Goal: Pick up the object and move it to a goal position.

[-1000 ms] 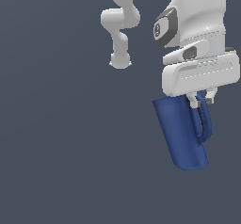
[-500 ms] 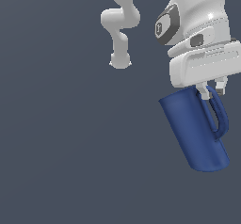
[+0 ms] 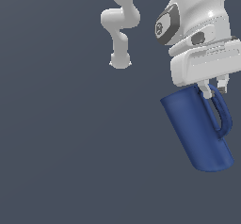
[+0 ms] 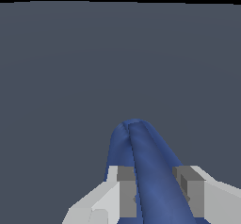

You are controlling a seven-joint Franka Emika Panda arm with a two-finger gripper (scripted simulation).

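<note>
A: What's around you?

B: Just a flat grey-blue surface. My own arm links sit toward the exterior view's left, well apart from the load. Path reads unobstructed in both views.

A: Gripper?

B: My gripper is clamped on the dark blue mug, fingers pinched either side of the loop handle near its top. Gap is narrow, just the handle's width.

A: Mug position?

B: Hanging under my hand at the exterior view's right, tilted, base swung toward lower right, off the surface as far as I can tell
</note>
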